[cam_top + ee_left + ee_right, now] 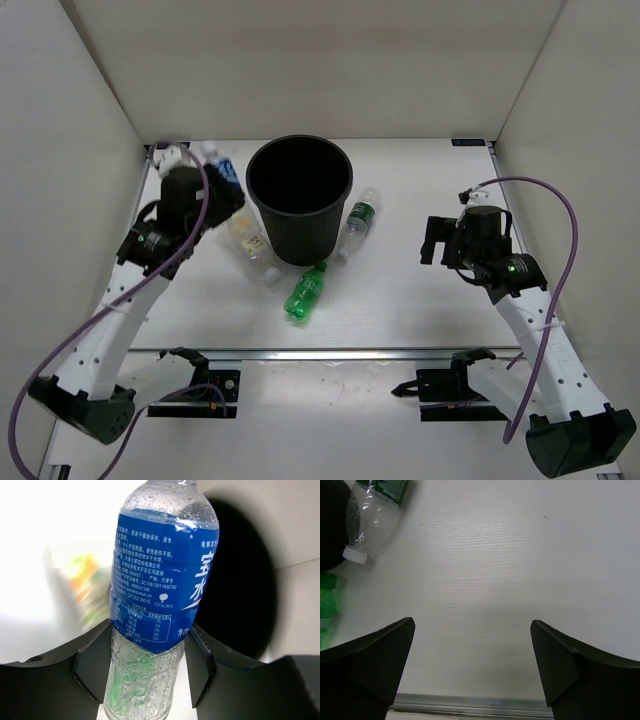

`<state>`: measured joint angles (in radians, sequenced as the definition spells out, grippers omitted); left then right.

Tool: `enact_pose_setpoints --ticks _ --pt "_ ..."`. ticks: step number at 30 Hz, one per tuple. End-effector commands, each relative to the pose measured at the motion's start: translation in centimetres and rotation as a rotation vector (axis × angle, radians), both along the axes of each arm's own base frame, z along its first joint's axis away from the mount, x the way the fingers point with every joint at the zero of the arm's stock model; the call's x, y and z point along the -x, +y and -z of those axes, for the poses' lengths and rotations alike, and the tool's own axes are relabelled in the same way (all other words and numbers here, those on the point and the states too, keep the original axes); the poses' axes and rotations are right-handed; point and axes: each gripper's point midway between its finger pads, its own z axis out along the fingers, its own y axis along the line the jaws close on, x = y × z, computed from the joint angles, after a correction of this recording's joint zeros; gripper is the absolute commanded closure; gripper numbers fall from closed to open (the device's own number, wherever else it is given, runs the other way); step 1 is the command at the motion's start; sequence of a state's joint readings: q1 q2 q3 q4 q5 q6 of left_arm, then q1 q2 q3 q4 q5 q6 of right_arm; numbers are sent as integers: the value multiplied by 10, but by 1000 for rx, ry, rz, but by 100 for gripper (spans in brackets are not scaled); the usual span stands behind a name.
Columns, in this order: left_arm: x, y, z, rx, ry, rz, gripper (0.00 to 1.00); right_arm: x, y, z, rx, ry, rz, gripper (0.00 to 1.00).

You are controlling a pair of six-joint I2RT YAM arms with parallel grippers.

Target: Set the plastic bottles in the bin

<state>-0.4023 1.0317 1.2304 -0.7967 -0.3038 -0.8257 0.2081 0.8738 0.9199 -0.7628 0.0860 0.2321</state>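
While the left gripper (pixel 148 662) presses its two black fingers (pixel 95 665) against the sides of the clear plastic bottle with the blue label (pixel 162 575), that bottle sits at the upper left of the top view, just left of the round black plastic bin (pixel 300 238). On the white table (pixel 420 310), the clear bottle with the yellow-orange label (pixel 250 243) lies just beside the bin's lower left. The clear bottle with the green label (pixel 358 220) lies just beside the bin's right, its white cap toward the lower left. The all-green translucent bottle (pixel 306 290) lies just below the bin, near the centre of the frame. The right gripper (pixel 472 662), at the right of the top view, is spread wide with nothing between its fingers. It hovers over the table, apart from the bottles.
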Motion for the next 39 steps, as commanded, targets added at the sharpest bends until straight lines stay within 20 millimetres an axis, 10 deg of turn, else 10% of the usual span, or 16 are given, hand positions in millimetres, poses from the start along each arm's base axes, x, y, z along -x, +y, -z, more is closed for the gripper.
enact_pose_setpoints --ticks 1,7,13,18,21,29,39 --pt "-40 -18 -93 -69 -260 39 44 -14 7 -23 -10 -95 -20 0" --pt "-101 -69 -151 -59 -412 115 42 -34 16 -17 -71 -112 -23 1" --pt "-146 -114 -112 -150 -329 163 27 -66 10 -18 -77 -165 55 1" --pt "-145 -118 -101 -161 -316 182 1 -102 19 -11 -150 -171 98 1" --pt "-131 -116 -128 -179 -374 177 1 -124 37 -6 -144 -143 85 1" --pt "-71 -76 -162 -173 -390 208 2 -178 73 15 -156 -82 96 1" --pt "24 60 -13 -148 -31 -86 2 -225 117 45 -194 -35 -7 1"
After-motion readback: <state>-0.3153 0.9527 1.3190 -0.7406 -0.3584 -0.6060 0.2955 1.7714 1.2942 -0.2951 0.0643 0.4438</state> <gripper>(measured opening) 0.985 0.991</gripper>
